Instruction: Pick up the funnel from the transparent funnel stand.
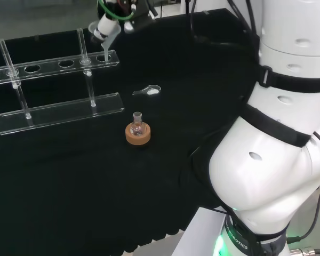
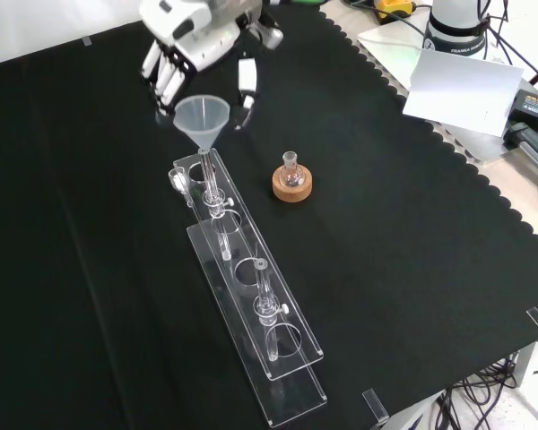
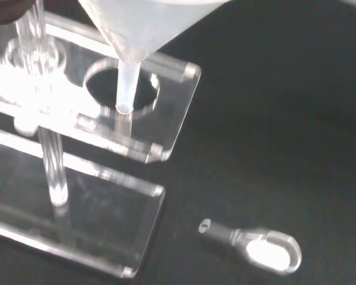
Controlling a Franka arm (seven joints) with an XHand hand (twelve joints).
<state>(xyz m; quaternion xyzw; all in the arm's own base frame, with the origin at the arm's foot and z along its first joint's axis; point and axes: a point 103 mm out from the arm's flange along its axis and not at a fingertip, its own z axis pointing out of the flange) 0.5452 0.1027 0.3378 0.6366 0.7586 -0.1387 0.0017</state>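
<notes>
The funnel (image 2: 203,119) was translucent white, a wide cone with a narrow stem, its tip just above the end hole of the transparent funnel stand (image 2: 251,305). The robot hand (image 2: 193,45) pinched its rim.

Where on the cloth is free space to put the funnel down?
Free: the wide cloth right of the stand in the front view, below the flask on its cork ring. Crowded: the stand's far end, with the funnel, hand and small scoop.

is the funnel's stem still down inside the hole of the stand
No: in the wrist view the funnel hangs with its stem tip just above the end hole of the clear stand, lifted out of it.
</notes>
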